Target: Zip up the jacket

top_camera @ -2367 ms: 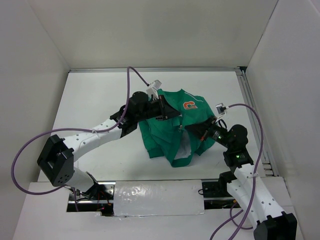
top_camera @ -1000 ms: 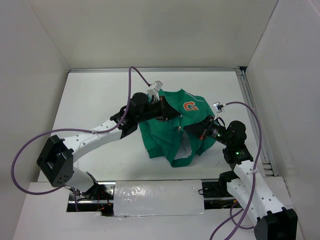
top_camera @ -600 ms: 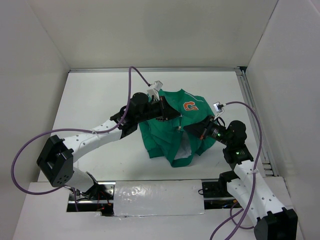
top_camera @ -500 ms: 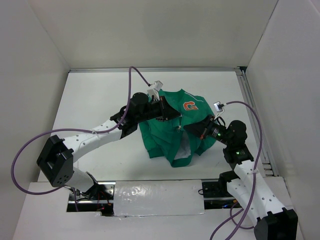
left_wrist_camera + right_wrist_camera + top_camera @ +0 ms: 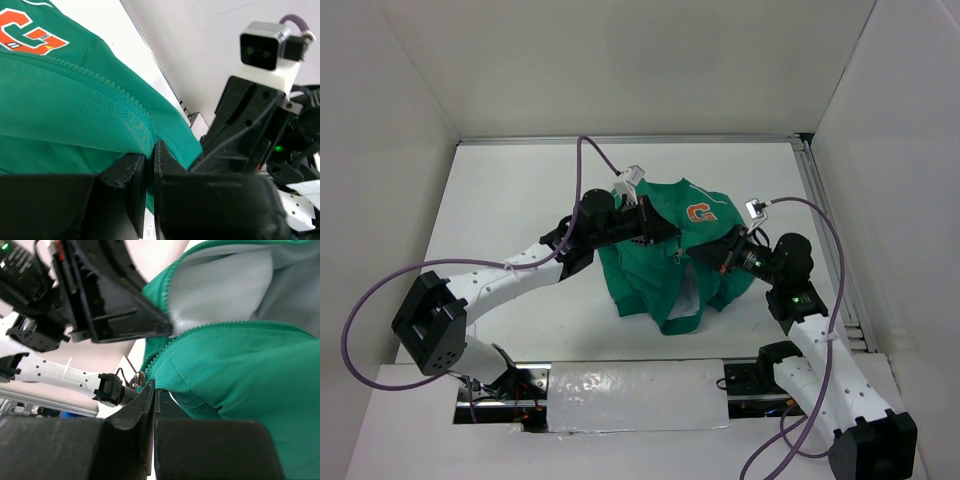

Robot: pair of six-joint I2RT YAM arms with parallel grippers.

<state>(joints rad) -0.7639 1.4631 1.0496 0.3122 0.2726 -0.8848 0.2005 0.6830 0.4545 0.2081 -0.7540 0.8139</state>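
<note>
Since the earliest top picture the right gripper (image 5: 708,255) has crept slightly up and left, toward the jacket's (image 5: 655,275) front, and the left gripper (image 5: 665,232) has shifted only a little. The jacket itself lies as before, bunched mid-table (image 5: 510,200) between the two arms with its G patch (image 5: 700,212) facing up. From above, both grippers meet the green cloth near its middle, but their fingers are too small to read there. The left wrist view fills that in: the left gripper (image 5: 150,156) has its fingers clamped on a fold of the jacket (image 5: 75,115) just where the zip teeth (image 5: 95,77) run down. It also shows the patch (image 5: 27,32) at top left (and the right arm's camera (image 5: 264,47) close opposite). The right wrist view shows the pale lining (image 5: 225,285) inside the open front. There the right gripper (image 5: 152,390) has its fingers pressed together on the toothed green edge (image 5: 165,357), with the left gripper's (image 5: 117,305) black body just beyond.
</note>
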